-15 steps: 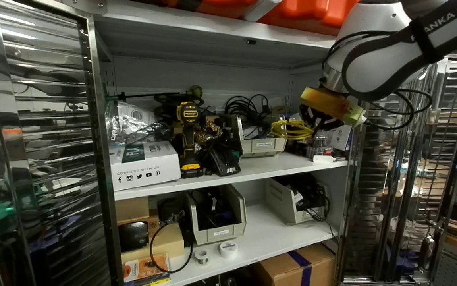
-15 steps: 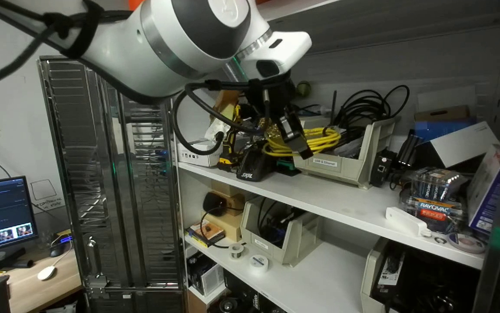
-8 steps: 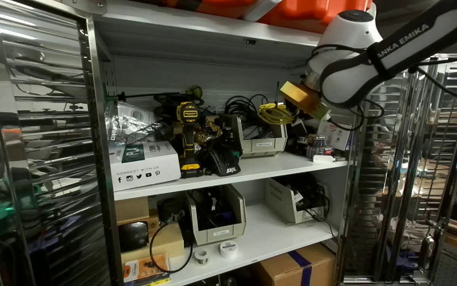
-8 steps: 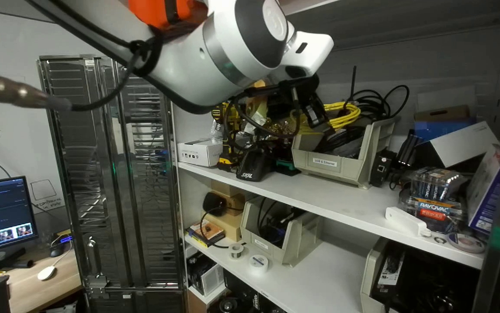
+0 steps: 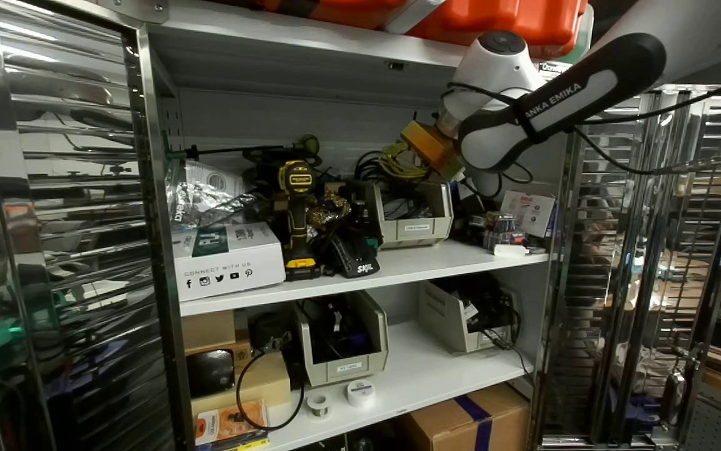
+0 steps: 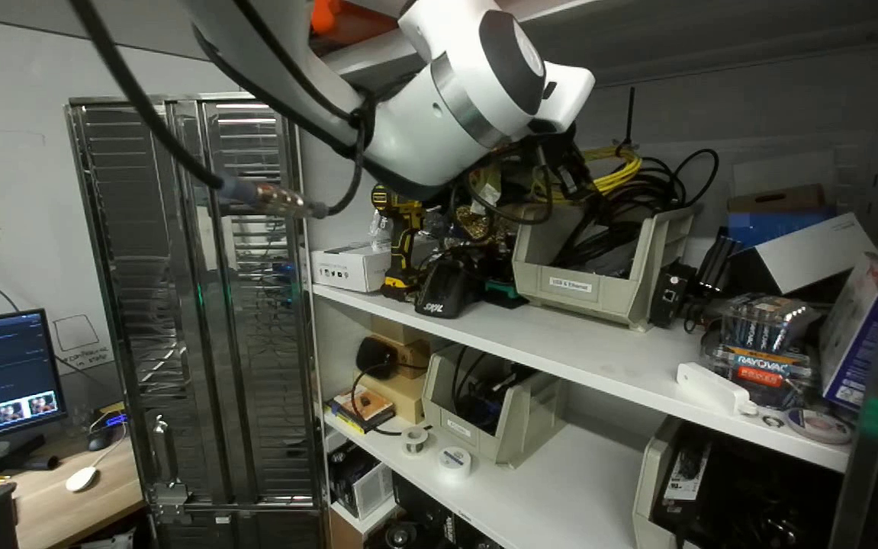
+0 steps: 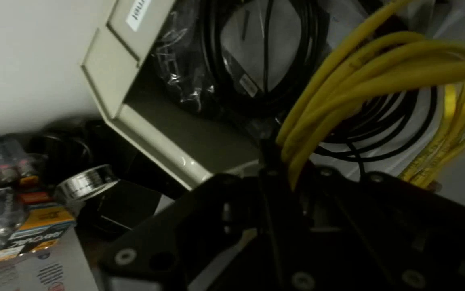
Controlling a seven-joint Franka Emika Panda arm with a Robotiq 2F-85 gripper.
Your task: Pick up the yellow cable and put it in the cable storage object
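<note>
Yellow cable (image 7: 337, 93) is shifted farther back than a moment ago, now suspended over the USB & Ethernet bin (image 6: 610, 296), pinched by the gripper (image 7: 291, 173). Transport is judged nearly complete; lowering and release are pending.

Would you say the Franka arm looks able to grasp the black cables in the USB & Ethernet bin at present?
Probably not: its gripper holds the yellow cable, which would likely need releasing first, though the black cables lie exposed in the open-topped bin.
</note>
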